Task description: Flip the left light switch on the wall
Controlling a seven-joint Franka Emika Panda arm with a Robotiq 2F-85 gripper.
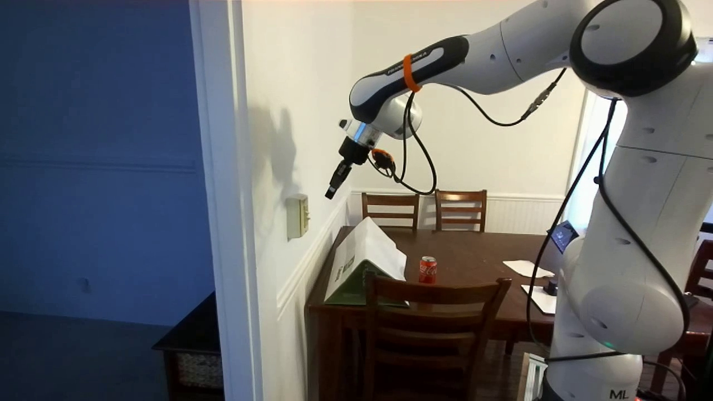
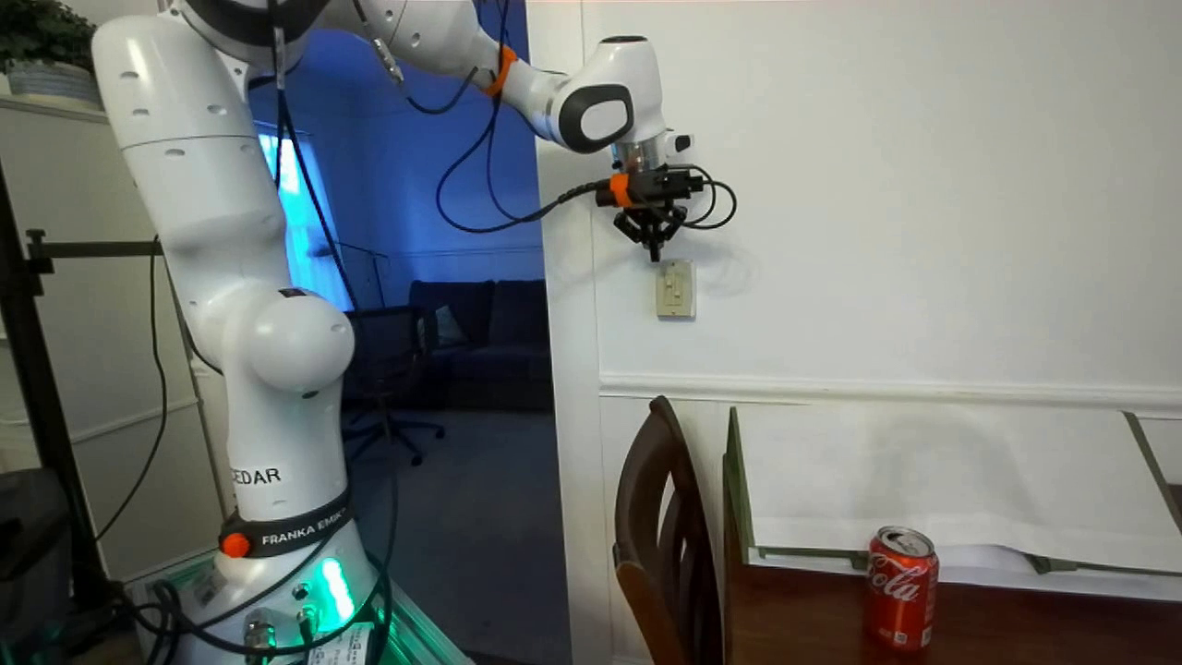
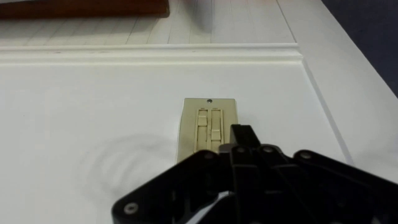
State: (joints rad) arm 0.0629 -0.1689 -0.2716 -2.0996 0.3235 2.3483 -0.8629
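Observation:
A cream switch plate sits on the white wall (image 2: pixel 877 185), in both exterior views (image 1: pixel 298 217) (image 2: pixel 677 290). It also shows in the wrist view (image 3: pixel 188 124), which stands upside down. Two small sliding toggles sit side by side in it. The left light switch (image 3: pixel 215 135) appears on the right there, the doorway side, with its tab at a different height from the other toggle (image 3: pixel 202 120). My gripper (image 3: pixel 244 132) is shut and empty, pointing down. Its tips (image 2: pixel 655 254) are just above the plate's upper left corner in an exterior view. In an exterior view the gripper (image 1: pixel 330 195) appears apart from the wall.
A white trim edge (image 1: pixel 225 195) borders the doorway to the blue room. A wainscot rail (image 2: pixel 831 388) runs below the plate. A dark table (image 1: pixel 462 245) holds a folded white-and-green board (image 1: pixel 356 262) and a red can (image 1: pixel 428 270). A wooden chair (image 1: pixel 429 328) stands close to the wall.

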